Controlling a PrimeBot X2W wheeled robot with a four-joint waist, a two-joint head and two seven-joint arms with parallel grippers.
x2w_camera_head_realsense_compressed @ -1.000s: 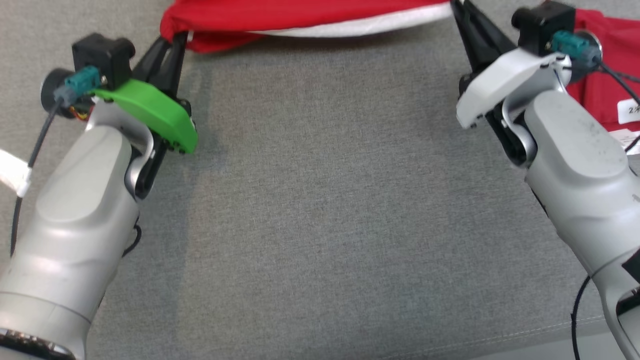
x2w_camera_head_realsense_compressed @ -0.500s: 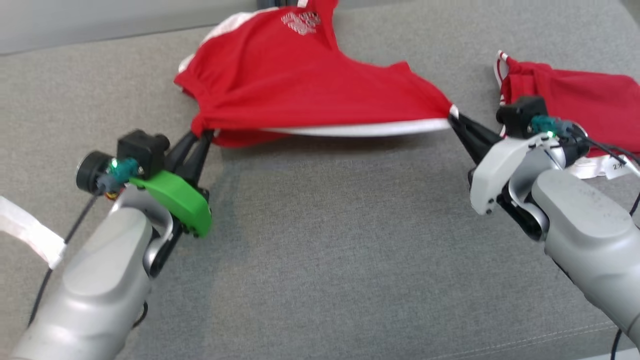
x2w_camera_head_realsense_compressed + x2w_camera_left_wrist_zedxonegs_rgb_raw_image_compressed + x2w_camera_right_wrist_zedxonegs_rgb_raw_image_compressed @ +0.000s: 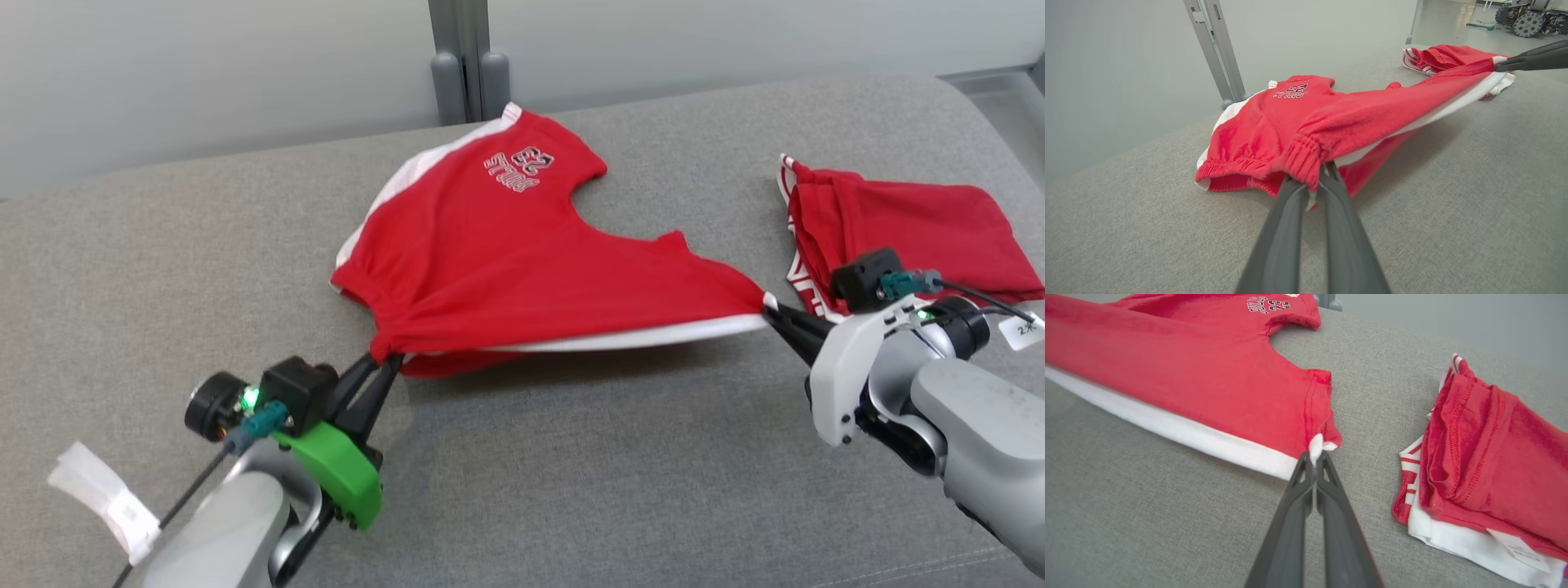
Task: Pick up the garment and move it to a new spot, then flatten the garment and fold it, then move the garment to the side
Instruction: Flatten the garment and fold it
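The garment (image 3: 506, 253) is a pair of red shorts with white side stripes and a white logo, stretched over the grey padded surface (image 3: 571, 474). My left gripper (image 3: 390, 361) is shut on its gathered elastic waistband corner (image 3: 1306, 161). My right gripper (image 3: 769, 308) is shut on the white-trimmed leg corner (image 3: 1318, 446). The near edge hangs taut and lifted between the two grippers, casting a shadow, while the far part with the logo (image 3: 516, 170) rests on the surface. In the left wrist view my right gripper (image 3: 1498, 64) pinches the far corner.
A second red and white folded garment (image 3: 898, 224) with a paper tag (image 3: 1515, 549) lies at the right, close behind my right wrist. A grey metal post (image 3: 460, 61) stands behind the surface. A white tape strip (image 3: 102, 498) hangs from my left arm's cable.
The head camera has tilted up, so the whole garment and the folded one now show. Both grippers keep their grip on the stretched edge.
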